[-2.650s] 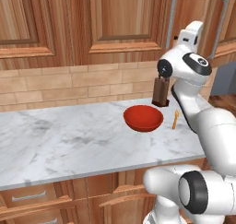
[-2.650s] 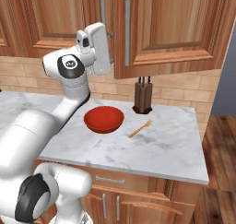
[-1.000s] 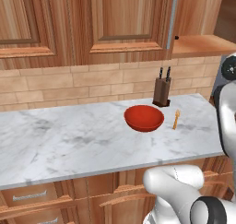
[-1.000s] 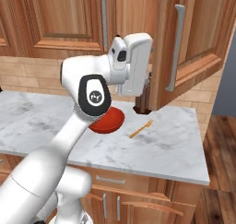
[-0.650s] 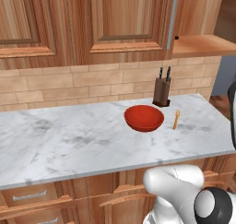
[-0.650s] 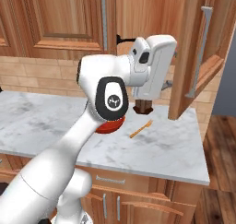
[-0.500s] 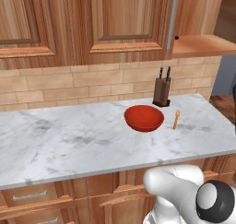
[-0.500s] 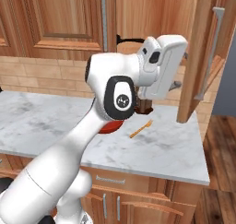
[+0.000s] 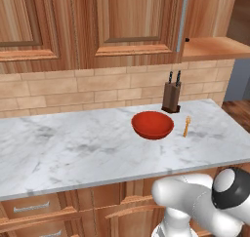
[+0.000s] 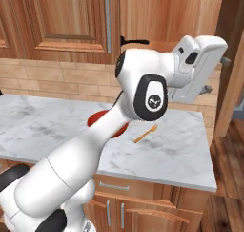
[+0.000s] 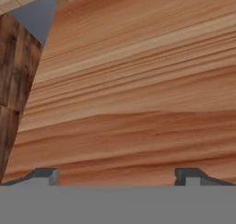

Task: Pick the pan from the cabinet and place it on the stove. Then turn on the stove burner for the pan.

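With its pincer [image 11: 117, 174] spread apart near the swung-out cabinet [image 10: 232, 78] door, the arm has the pan [image 10: 134, 41] handle behind it, leftward inside.

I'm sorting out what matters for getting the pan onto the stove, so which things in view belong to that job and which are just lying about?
Job: pan, black handle visible in the cabinet; cabinet, door open; end effector, open.
Lying about: red bowl; knife block; orange utensil; marble counter.
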### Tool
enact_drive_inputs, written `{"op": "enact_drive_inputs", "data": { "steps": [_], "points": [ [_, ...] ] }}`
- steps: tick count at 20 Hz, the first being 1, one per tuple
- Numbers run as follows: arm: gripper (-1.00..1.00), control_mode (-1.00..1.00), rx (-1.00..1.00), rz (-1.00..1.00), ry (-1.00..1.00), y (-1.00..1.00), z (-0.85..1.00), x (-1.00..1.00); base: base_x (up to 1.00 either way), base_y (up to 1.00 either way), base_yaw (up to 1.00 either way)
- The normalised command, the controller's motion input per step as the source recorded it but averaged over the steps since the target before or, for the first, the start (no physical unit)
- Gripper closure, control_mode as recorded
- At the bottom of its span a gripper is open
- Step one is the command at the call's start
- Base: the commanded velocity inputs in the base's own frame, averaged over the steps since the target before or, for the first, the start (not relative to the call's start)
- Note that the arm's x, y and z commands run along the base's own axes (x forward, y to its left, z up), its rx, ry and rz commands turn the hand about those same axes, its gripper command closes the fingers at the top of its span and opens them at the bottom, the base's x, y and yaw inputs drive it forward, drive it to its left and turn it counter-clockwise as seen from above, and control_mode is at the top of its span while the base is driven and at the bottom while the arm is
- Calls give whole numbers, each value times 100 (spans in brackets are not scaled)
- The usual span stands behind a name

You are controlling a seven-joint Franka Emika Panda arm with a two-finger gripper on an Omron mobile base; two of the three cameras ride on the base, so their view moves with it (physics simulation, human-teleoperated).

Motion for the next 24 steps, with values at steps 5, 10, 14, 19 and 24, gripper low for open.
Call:
{"op": "enact_drive_inputs", "data": {
  "steps": [5,10,14,19,24],
  "points": [
    [-100,-100,5,-3,0,-39,-9,4,0,0,0],
    [-100,-100,2,2,-3,-10,-6,-27,0,0,0],
    [-100,-100,4,2,-18,65,-15,-30,0,0,0],
    [-100,-100,3,0,-16,99,-7,-3,0,0,0],
    [-100,-100,3,0,-15,100,0,0,0,0,0]
  ]
}}
